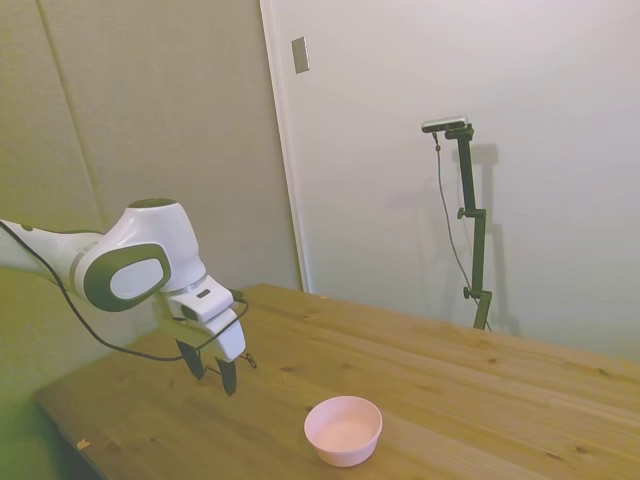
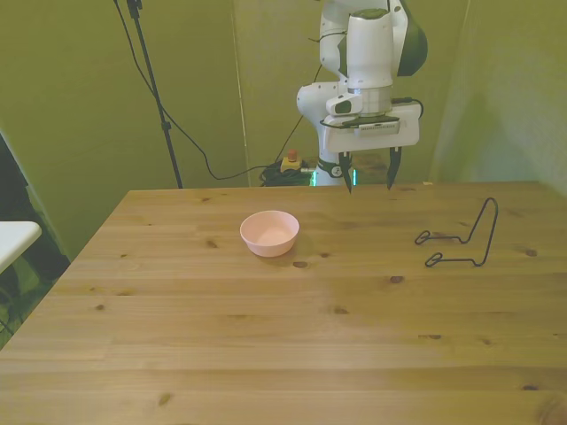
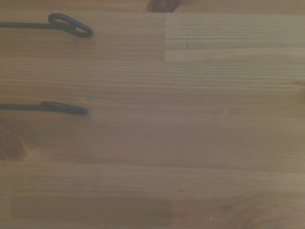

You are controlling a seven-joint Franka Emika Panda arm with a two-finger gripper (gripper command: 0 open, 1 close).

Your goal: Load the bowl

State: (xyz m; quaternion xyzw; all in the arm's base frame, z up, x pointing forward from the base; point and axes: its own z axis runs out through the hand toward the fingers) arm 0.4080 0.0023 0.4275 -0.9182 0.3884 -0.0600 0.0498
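The pale-pink bowl [image 2: 269, 233] stands upright on the wooden table, left of centre in the front view, and looks empty; in the side view the bowl [image 1: 343, 429] is near the picture's bottom edge. My gripper [image 2: 368, 173] hangs above the table, open, with nothing between its fingers. It is to the front view's right of the bowl and well apart from it. In the side view the gripper [image 1: 212, 368] is left of the bowl, raised off the wood.
A black wire stand [image 2: 462, 237] sits on the table at the front view's right; its two looped feet [image 3: 66, 25] show in the wrist view over bare wood. A white surface edge [image 2: 13, 239] sticks in at the front view's left.
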